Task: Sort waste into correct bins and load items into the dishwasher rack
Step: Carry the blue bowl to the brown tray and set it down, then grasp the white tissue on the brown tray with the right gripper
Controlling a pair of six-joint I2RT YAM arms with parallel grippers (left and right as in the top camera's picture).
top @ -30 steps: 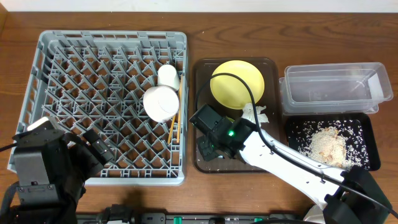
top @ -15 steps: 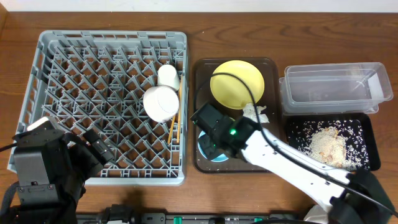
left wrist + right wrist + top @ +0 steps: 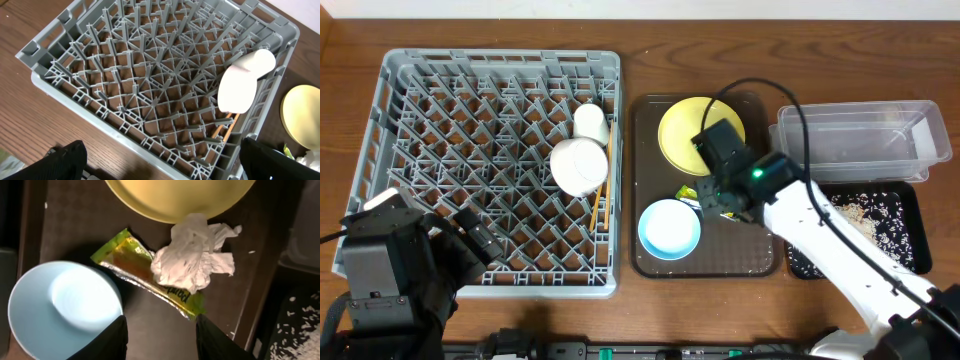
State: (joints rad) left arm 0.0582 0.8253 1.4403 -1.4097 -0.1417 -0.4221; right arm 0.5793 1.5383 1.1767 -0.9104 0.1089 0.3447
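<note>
The grey dishwasher rack holds a white bowl, a small white cup and chopsticks. On the brown serving tray lie the yellow plate, the light blue bowl and the yellow-green wrapper. My right gripper is open and empty just above the tray, beside the wrapper and the crumpled tissue. In the overhead view the arm hides the tissue. My left gripper is open and empty at the rack's front edge.
The clear tub stands at the back right. In front of it the black tray holds white rice crumbs, partly under my right arm. Wooden table surrounds everything.
My right gripper has moved back and to the right, off the light blue bowl, which now shows fully. It now sits over the tissue and wrapper. The left arm has not moved.
</note>
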